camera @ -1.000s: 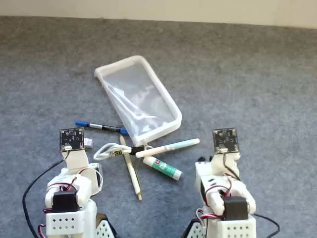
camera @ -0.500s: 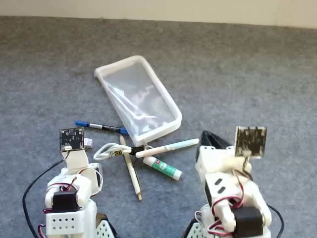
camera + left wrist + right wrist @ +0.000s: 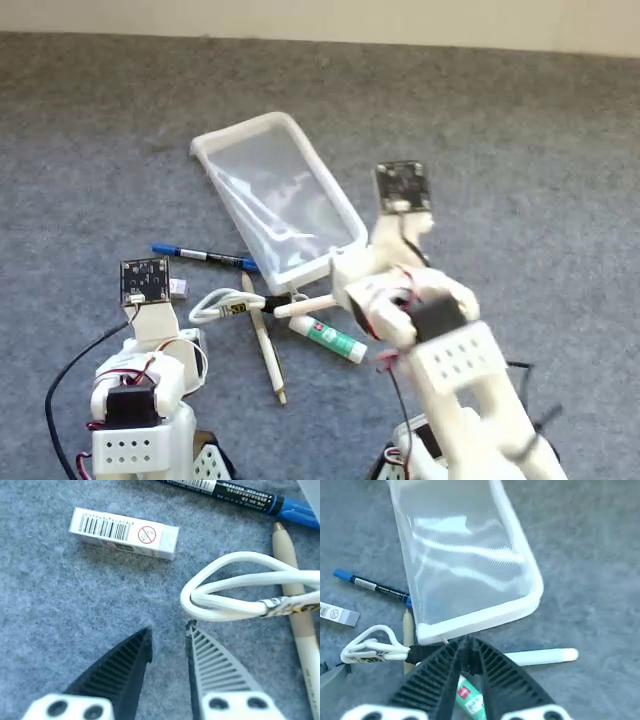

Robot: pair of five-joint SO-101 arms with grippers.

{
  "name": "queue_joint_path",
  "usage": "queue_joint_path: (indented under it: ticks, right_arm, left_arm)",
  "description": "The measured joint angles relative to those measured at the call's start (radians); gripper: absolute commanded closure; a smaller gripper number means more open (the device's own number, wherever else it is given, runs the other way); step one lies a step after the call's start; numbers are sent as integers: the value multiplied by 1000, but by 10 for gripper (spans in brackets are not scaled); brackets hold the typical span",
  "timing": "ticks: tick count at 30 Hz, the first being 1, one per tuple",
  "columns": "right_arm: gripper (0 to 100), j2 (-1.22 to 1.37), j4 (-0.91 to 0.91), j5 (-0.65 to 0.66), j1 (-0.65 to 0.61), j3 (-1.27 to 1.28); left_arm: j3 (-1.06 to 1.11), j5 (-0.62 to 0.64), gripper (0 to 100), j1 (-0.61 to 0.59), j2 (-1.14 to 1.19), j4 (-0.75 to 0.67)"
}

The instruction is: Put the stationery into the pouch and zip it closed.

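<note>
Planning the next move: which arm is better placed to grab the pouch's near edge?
Right. The right end effector is at the pouch edge; the left end effector is down at the carpet beside the cable.

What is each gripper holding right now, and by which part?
Nothing. The left gripper is open at the carpet; the right gripper is shut near the edge of the pouch, apparently empty.

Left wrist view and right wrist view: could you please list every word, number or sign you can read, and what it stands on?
On the eraser: a barcode and a red crossed-circle sign; the print is too small to read.
On the blue pen: white print, too small to read.
On the cable tag: blurred, unreadable.
On the glue stick: a red mark, unreadable.
</note>
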Motion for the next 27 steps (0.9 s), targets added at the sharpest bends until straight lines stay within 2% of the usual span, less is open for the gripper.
queue_joint_path:
  ticks: [4, 13, 21, 27]
  right_arm:
    - [993, 227, -110, -83, -37, -31]
    - [993, 660, -144, -95, -51, -261]
    - [993, 741, -144, -95, -138, -293]
    - [994, 740, -140, -95, -150, -253]
  left_arm:
    - [0, 0, 885, 0, 0, 0]
    - [0, 0, 885, 0, 0, 0]
    - [0, 0, 885, 0, 0, 0]
    - [0, 0, 885, 0, 0, 0]
